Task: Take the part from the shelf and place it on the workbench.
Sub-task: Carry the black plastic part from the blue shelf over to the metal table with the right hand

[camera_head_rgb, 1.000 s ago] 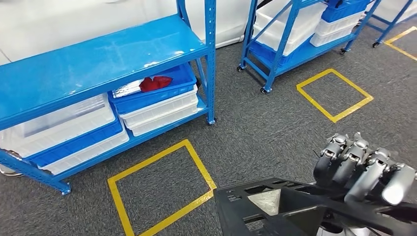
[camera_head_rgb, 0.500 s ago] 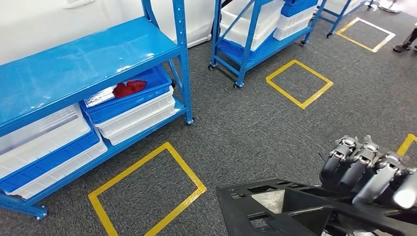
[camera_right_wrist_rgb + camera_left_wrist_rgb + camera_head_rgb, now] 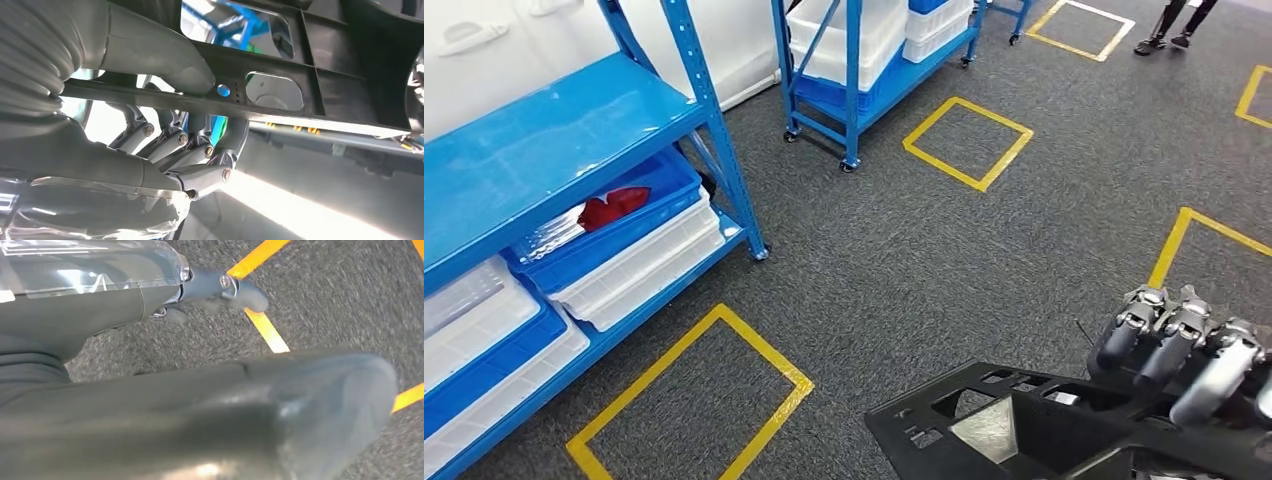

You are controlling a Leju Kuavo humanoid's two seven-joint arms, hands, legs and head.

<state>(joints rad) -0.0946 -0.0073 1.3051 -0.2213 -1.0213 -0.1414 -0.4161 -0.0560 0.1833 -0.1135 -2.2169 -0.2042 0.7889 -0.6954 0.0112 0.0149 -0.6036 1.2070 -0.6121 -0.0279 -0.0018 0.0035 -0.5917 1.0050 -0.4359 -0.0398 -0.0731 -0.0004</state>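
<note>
Gripped at one edge by the right hand [image 3: 1184,350], thumb and fingers clamped across a rib, the black plastic part [image 3: 1024,430] is carried low at 5 o'clock; slippage or tilting is judged possible, the left hand being open and empty.
</note>
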